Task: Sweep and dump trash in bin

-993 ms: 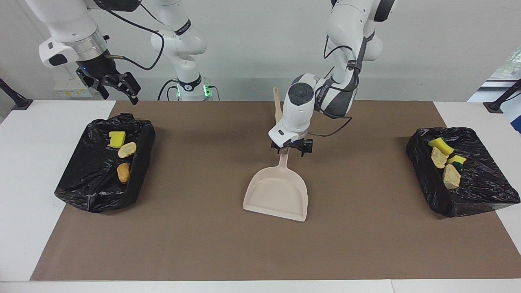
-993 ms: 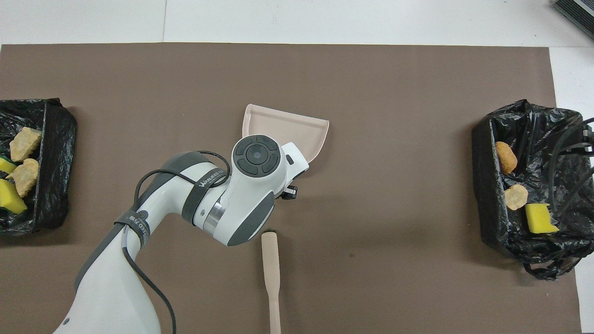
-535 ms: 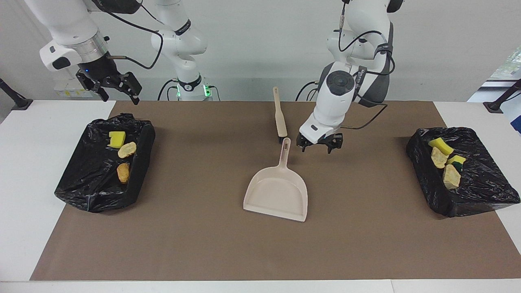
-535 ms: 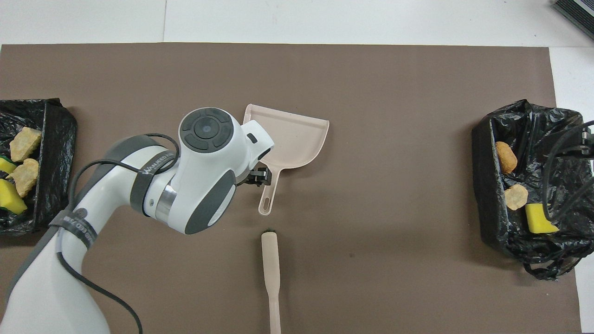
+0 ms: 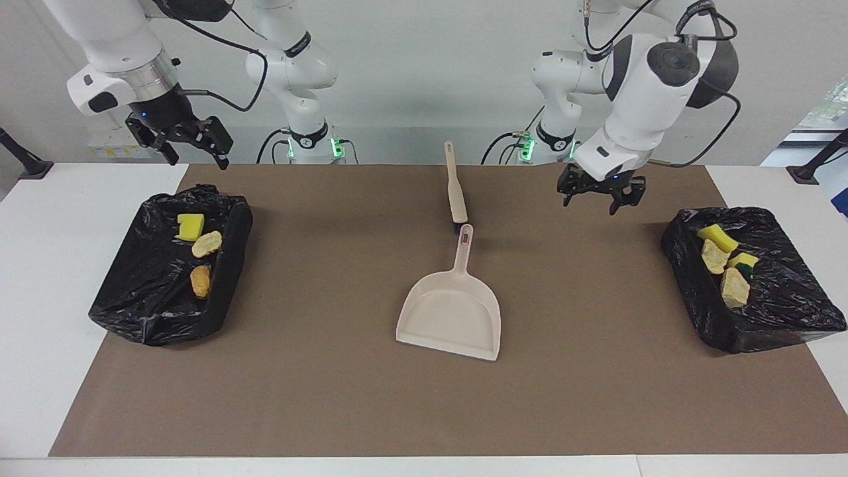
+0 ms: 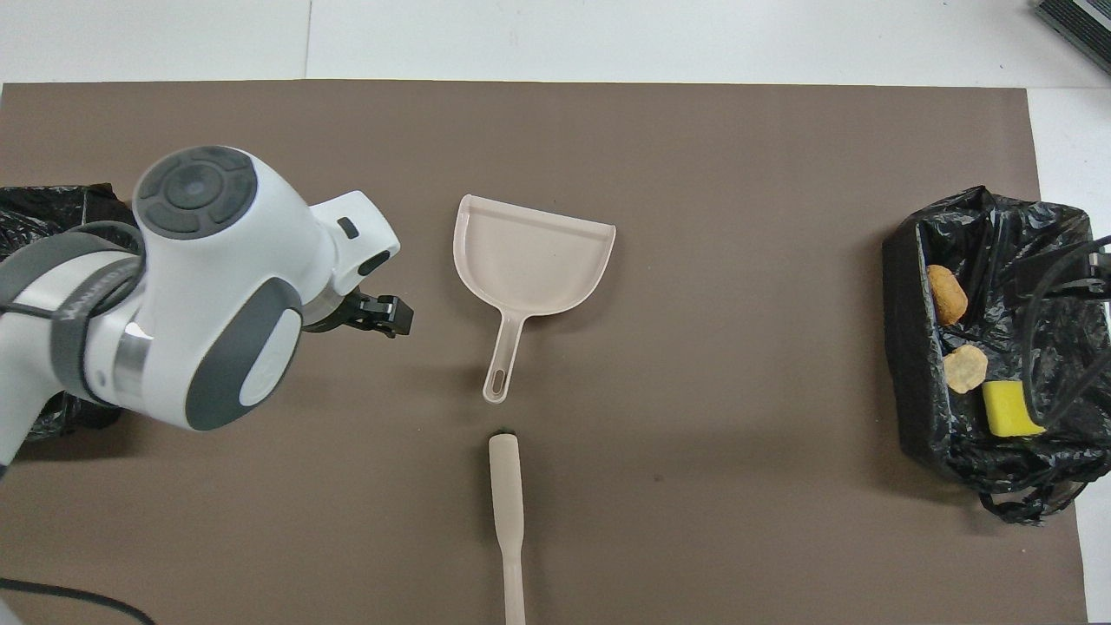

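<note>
Brown mat [image 5: 331,397] on worktop: all trash [image 5: 722,265] binned; dustpan [image 5: 450,311] mid-mat, handle toward robots, left tool [image 5: 601,193] nearer; both tools, right tool [image 5: 189,142] included, open, empty.

place: robotics lab | evidence: two mounted arms [image 5: 636,73]; brown mat [image 5: 344,397] on white table [image 5: 40,298]

Left gripper [image 6: 382,314] is raised over the brown mat [image 6: 694,260], empty. The dustpan [image 6: 529,260] lies beside it, the brush [image 6: 508,512] nearer the robots.

Left gripper [image 5: 601,193] raised, pointing down, jaws open; right gripper [image 5: 187,140] raised, jaws open, empty.
</note>
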You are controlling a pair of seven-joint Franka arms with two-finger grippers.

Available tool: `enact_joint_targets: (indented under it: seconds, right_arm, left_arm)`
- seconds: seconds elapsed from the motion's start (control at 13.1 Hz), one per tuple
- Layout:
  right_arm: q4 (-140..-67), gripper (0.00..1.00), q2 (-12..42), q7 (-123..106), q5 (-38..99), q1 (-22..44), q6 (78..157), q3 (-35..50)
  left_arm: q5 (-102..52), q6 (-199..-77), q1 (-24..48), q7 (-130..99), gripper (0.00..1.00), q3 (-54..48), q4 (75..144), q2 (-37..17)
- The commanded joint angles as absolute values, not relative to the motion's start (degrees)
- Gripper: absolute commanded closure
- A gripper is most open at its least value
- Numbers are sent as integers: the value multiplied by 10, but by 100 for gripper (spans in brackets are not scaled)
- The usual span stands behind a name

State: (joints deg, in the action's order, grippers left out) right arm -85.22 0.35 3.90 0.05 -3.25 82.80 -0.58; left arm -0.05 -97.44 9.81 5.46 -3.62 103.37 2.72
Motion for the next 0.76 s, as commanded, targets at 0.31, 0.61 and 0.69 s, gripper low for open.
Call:
enact_joint_targets:
  seconds: [0.31,0.61,0.69]
  right_arm:
    - [-868,0,-11,25,11,-36,837,-4]
    - [-868,0,-11,25,11,-36,837,-4]
    - [-868,0,-11,25,11,-36,837,-4]
  left_arm:
    - [-1,-926,39,148,0,-39,974,53]
    - [0,-857,37,148,0,-33,887,19]
    - [-1,-841,29,149,0,-33,855,-1]
